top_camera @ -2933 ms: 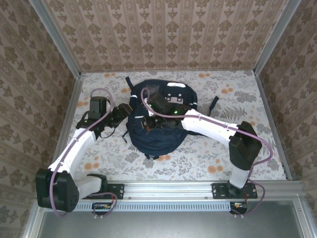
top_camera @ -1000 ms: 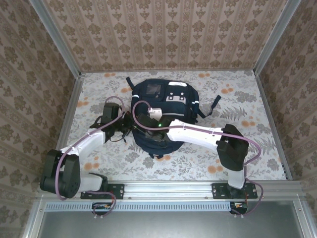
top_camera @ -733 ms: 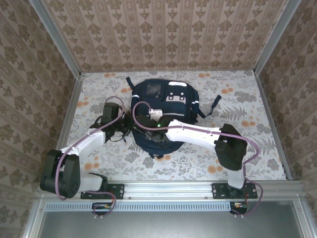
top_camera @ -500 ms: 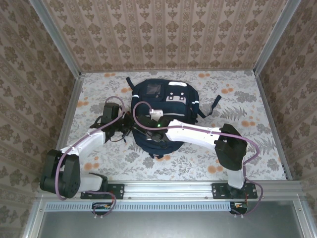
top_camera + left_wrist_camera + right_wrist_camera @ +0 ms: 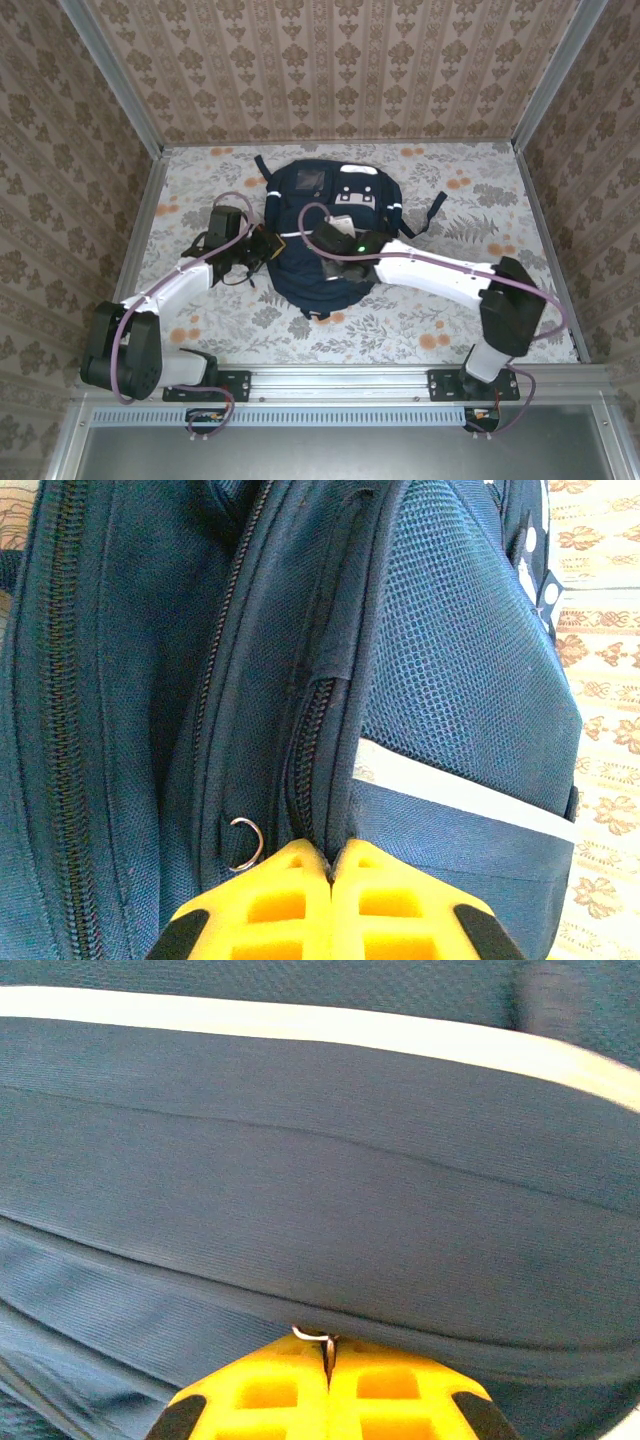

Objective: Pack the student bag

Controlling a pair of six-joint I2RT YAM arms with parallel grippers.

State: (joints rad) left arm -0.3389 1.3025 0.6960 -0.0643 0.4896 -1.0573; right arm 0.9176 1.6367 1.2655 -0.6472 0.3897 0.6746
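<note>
We hold the bag [image 5: 312, 285] mid-bench.
Left gripper [image 5: 332, 853] clamps its seam, right gripper [image 5: 328, 1350] a zip pull [image 5: 312, 1336]; open bench [image 5: 480, 200] all round.

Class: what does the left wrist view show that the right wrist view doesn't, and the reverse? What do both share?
Left wrist view: the left gripper pinching a zipper, a mesh pocket, a metal ring, floral table cover. Right wrist view: the right gripper pinching a thin metal pull. Both: the navy student bag, its white stripe, yellow fingers shut.
</note>
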